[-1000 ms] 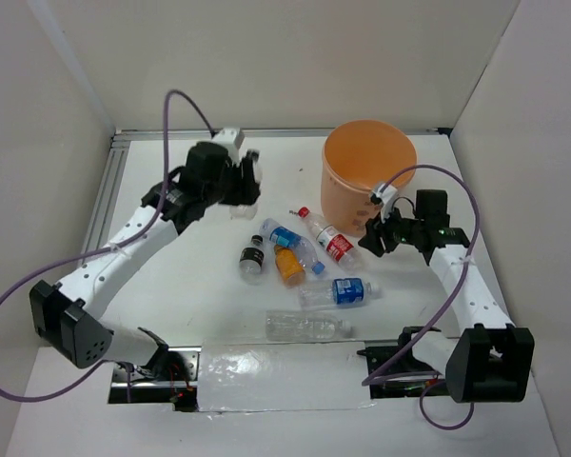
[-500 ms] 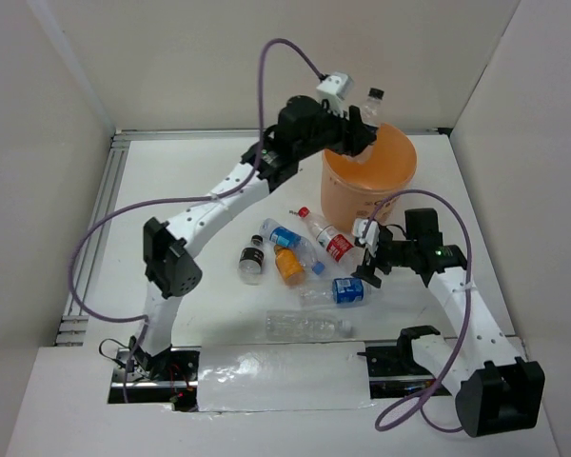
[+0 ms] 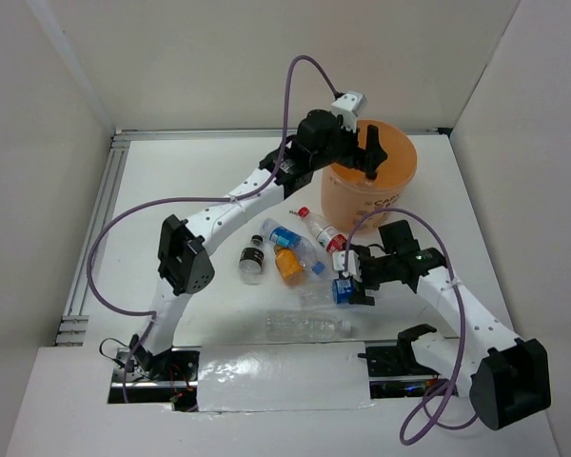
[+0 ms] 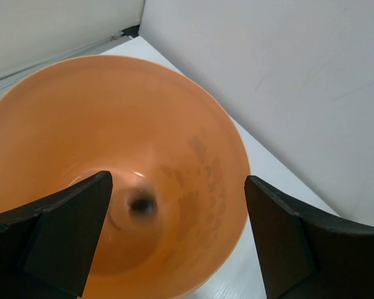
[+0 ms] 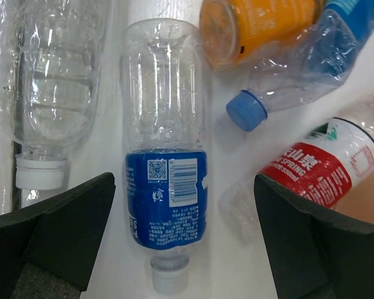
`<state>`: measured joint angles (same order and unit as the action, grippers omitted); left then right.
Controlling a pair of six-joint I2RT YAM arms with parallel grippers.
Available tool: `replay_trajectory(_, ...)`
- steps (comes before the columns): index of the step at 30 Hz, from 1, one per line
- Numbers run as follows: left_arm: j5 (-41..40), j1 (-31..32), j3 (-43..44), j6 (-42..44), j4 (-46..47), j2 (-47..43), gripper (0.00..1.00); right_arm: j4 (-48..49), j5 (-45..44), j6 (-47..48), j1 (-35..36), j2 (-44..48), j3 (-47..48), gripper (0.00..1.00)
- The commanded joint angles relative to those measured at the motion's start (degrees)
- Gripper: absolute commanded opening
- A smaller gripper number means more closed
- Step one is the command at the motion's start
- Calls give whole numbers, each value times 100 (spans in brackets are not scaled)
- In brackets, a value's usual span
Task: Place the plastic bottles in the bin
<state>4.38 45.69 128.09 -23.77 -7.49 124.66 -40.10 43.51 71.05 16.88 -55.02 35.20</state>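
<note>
Several plastic bottles lie on the white table: a black-label one (image 3: 252,262), an orange one (image 3: 288,268), a crumpled blue-cap one (image 3: 291,238), a red-label one (image 3: 327,235) and an unlabelled clear one (image 3: 309,327). My right gripper (image 3: 348,277) hangs open just above a blue-label bottle (image 5: 168,187), which lies between its fingers (image 5: 56,230), untouched. My left gripper (image 3: 369,157) is open over the orange bin (image 3: 383,195). In the left wrist view a blurred bottle (image 4: 140,202), seen end-on, sits deep inside the bin (image 4: 193,124).
White walls enclose the table on three sides; the right wall (image 4: 287,75) stands close to the bin. A metal rail (image 3: 100,228) runs along the table's left edge. The unlabelled bottle (image 5: 50,81) lies just in front of the blue-label one.
My left arm swung from the table's left to above the bin with a bottle and opened, dropping it in. My right gripper moved left over the blue-label bottle and opened wide.
</note>
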Motion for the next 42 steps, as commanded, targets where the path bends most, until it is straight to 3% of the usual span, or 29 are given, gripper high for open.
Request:
replay_trajectory(1, -262, -8, -272, 355, 90, -992, 100, 81, -245, 375, 270, -210, -22, 99)
replay_trajectory(3, -542, -8, -853, 556, -103, -1530, 100, 317, -421, 436, 385, -385, -197, 99)
replay_trajectory(5, -797, -8, -1977, 627, -288, -2136, 100, 581, -658, 436, 465, -526, -251, 99)
replay_trajectory(6, -1138, -8, -2399, 628, -367, -2774, 100, 799, -711, 436, 517, -666, -329, 99)
replay_trajectory(10, -1843, -8, -5092, 181, -658, -4333, 100, 1065, -853, 436, 702, -1089, -452, 99)
replay_trajectory(12, -2055, -60, -5871, -74, -789, -4852, 100, 1206, -984, 436, 842, -1151, -540, 97)
replay_trajectory(13, -2108, -60, -6466, -328, -789, -5290, 100, 1206, -1071, 567, 895, -1229, -619, 88)
replay_trajectory(17, -2161, -244, -7515, -891, -921, -6004, 100, 680, -1072, 1130, 896, -1344, -507, 52)
replay_trajectory(18, -2161, -245, -7666, -953, -843, -6084, 100, 478, -950, 1131, 896, -1344, -384, 43)
replay_trajectory(21, -2039, -359, -8027, -1068, -720, -6156, 100, -304, -643, 1183, 896, -950, 249, 37)
replay_trajectory(28, -1722, -780, -8098, -1139, -597, -5655, 100, -692, -141, 122, 1098, 26, 1936, 36)
replay_trajectory(36, -1326, -1212, -8239, -1077, -385, -5347, 100, 1116, -552, -1890, 1098, 80, 3202, 35)
replay_trajectory(42, -984, -1265, -8441, -972, -96, -5215, 100, 2355, -1388, -1963, 633, -438, 3327, 35)
